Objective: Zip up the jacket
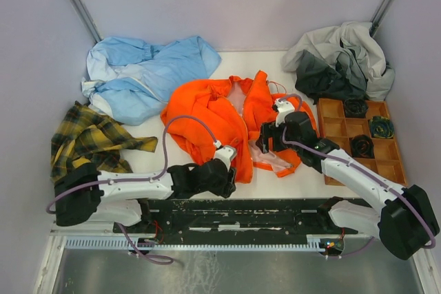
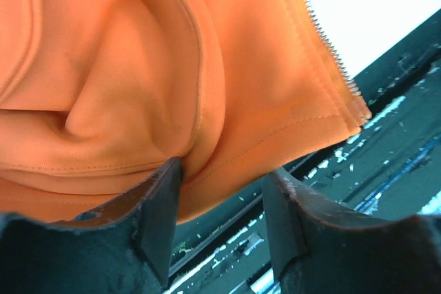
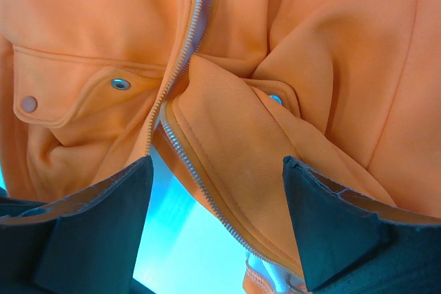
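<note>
At the middle of the table lies the jacket, crumpled and unzipped. We see our left gripper at its near hem, jaws apart around an orange fold. Our right gripper, jaws wide apart, straddles a zipper edge. A light blue garment lies just behind.

We see bright, even overhead light, soft shadows, and the table blown out white in the left wrist view.
</note>
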`<state>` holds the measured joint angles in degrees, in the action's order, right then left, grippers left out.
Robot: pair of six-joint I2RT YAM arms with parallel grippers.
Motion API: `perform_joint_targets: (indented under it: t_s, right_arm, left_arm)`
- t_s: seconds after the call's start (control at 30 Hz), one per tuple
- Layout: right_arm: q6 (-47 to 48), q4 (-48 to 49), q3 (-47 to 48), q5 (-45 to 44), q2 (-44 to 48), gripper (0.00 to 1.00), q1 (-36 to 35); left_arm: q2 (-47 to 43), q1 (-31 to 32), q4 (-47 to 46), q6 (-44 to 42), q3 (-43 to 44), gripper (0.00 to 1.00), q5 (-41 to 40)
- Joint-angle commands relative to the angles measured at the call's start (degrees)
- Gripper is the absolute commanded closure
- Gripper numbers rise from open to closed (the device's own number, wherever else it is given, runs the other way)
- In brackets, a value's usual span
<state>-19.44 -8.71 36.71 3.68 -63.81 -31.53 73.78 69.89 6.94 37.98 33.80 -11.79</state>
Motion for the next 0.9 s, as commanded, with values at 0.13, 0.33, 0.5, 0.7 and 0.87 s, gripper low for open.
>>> perform_joint_targets:
  t_s: [0.13,0.33,0.5,0.7,0.87]
  right_arm:
    - [0.5,-7.8,6.2,0.4,1.8,0.16,-0.4]
    - [1.1,-17.4,8.9,-2.0,2.2,0.14,-0.4]
    - [-0.5,-20.7,7.6,-8.3,4.5,0.09,-0.3]
    - [-1.3,-23.5,7.1,-16.7,3.1,0.02,-0.4]
    - [-0.8,-22.4,6.5,-16.6,0.0,0.01,-0.4]
  left_arm:
    - [-13.0,0.4,8.6,-1.8,5.1,0.32,-4.6]
    - [-15.2,-0.9,10.0,-2.1,7.2,0.23,-5.3]
    - [-11.8,-7.3,11.0,1.0,7.3,0.20,-7.7]
    - [-2.8,-15.7,6.5,1.0,7.9,0.20,-9.8]
    - [5.4,-19.2,1.2,0.6,9.3,0.20,-9.4]
